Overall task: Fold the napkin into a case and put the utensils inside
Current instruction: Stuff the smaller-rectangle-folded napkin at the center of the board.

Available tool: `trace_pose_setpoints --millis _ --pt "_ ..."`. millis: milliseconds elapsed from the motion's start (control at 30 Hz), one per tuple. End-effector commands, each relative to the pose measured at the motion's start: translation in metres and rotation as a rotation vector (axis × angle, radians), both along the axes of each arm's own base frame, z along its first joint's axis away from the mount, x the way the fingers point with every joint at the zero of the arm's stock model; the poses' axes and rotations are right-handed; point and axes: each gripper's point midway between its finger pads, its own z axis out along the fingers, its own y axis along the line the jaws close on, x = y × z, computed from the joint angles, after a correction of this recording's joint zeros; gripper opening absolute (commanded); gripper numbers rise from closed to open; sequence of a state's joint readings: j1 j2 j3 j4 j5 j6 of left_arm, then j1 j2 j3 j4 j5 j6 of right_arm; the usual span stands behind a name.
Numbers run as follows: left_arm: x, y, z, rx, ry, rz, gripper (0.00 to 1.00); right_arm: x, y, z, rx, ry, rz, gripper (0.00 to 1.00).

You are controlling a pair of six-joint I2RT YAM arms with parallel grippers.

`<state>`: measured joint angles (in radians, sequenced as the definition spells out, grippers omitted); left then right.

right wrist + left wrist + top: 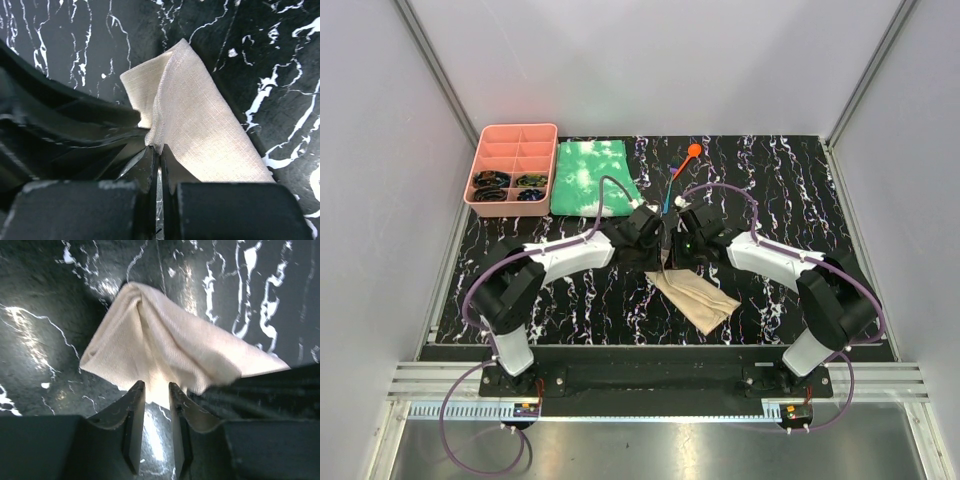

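The tan napkin (705, 300) lies in the middle of the table, and its far corner is lifted where both grippers meet. My right gripper (159, 148) is shut on the napkin's (200, 125) hemmed edge, which rises in a fold from its tips. My left gripper (156, 386) stands open with a narrow gap, and the raised napkin (165, 340) tents just beyond its fingertips, its lower edge at the tips. From above, the left gripper (656, 256) and the right gripper (674, 256) sit side by side. An orange spoon (694, 152) and a slim blue utensil (668, 195) lie behind them.
A green-and-white cloth (592, 177) lies at the back left, beside a pink compartment tray (512, 140) holding dark items. The left arm's dark body (65, 135) fills the left of the right wrist view. Grey walls enclose the black marbled table (800, 200).
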<state>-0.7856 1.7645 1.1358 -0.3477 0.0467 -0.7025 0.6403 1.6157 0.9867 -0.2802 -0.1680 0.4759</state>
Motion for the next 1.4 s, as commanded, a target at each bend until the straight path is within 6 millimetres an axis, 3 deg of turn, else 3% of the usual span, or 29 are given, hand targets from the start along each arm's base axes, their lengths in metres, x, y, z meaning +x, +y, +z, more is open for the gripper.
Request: trace_pose_setpoints --millis 0,567,900,1000,1033,1133,1233,1367 --pt "0.018 0.002 0.006 0.102 -0.086 0.028 0.29 0.003 0.008 0.015 0.07 -0.021 0.002 0.0" --pt "0.016 -0.002 -0.023 0.243 -0.057 0.011 0.28 0.003 0.012 0.021 0.11 -0.011 0.007 0.0" --pt "0.023 0.002 -0.023 0.277 -0.087 0.019 0.11 0.001 0.009 0.016 0.104 0.003 0.01 0.0" --pt "0.022 0.004 -0.022 0.285 -0.089 0.022 0.13 0.0 0.01 0.013 0.099 0.007 0.012 0.0" --pt "0.019 0.007 -0.023 0.292 -0.091 0.027 0.24 0.0 0.009 0.012 0.099 0.01 0.012 0.0" --pt "0.02 0.01 -0.012 0.318 -0.159 0.042 0.34 -0.002 0.008 0.01 0.097 0.015 0.012 0.0" --pt "0.023 0.009 -0.012 0.332 -0.176 0.037 0.34 -0.003 0.007 0.01 0.101 0.017 0.005 0.0" --pt "0.024 0.006 -0.02 0.343 -0.164 0.027 0.24 -0.003 0.008 0.013 0.11 0.017 0.002 0.0"
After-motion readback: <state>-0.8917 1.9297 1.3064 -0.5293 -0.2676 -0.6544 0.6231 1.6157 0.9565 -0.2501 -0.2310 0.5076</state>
